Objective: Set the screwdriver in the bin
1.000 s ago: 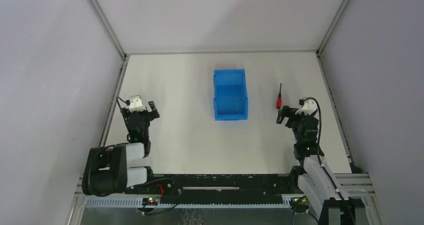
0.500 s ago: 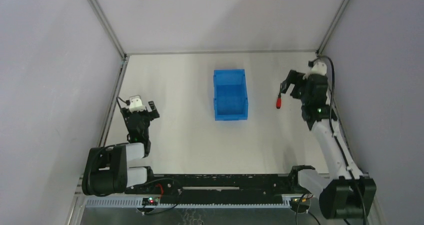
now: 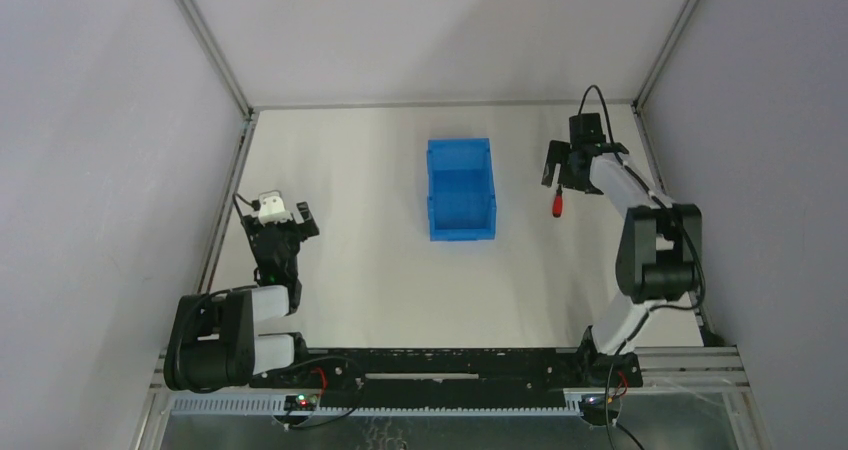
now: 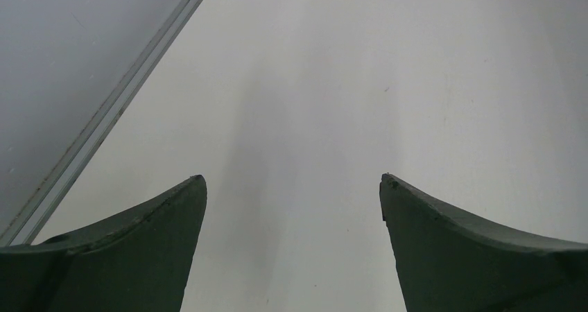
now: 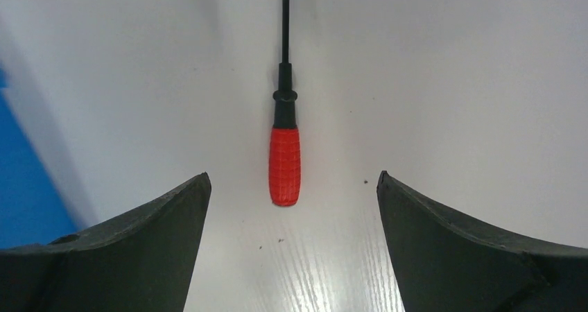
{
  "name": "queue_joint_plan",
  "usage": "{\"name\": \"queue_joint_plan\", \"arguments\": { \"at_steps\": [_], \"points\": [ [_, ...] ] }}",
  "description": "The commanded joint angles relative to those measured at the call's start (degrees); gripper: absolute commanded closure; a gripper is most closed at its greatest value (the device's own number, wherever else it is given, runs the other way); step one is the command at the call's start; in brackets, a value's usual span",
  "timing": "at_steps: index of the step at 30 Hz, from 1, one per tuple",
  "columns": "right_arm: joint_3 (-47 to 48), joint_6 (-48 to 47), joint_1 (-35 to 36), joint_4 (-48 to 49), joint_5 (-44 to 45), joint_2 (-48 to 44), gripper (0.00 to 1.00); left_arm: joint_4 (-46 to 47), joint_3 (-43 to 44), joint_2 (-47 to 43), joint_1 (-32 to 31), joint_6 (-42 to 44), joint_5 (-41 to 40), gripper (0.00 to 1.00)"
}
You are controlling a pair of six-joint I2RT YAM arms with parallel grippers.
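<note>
The right gripper (image 3: pixel 556 178) hangs, jaws spread wide, over the screwdriver (image 5: pixel 285 166), which lies untouched on the white table (image 3: pixel 350 220) — red handle toward 6 o'clock, black shaft toward 12. It rests at 3 o'clock from the blue bin (image 3: pixel 462 233), apart from it. The left gripper (image 4: pixel 292 180), at about 8 o'clock from the bin, is spread wide too, over bare table.

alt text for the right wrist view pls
A red-handled screwdriver lies on a white table, centred between the wide-open jaws of the right gripper, black shaft pointing away. A sliver of the blue bin shows at left.
</note>
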Motion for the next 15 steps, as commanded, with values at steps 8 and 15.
{"name": "queue_joint_plan", "arguments": {
  "at_steps": [8,15],
  "points": [
    [6.43,-0.11,-1.94,-1.84,-2.64,14.10,0.24,3.98,2.46,-0.62,-0.13,0.29,0.31,0.00],
    [6.44,-1.07,-1.89,-2.67,-3.79,17.73,0.52,3.98,2.50,-0.66,-0.14,0.33,0.31,0.00]
  ]
}}
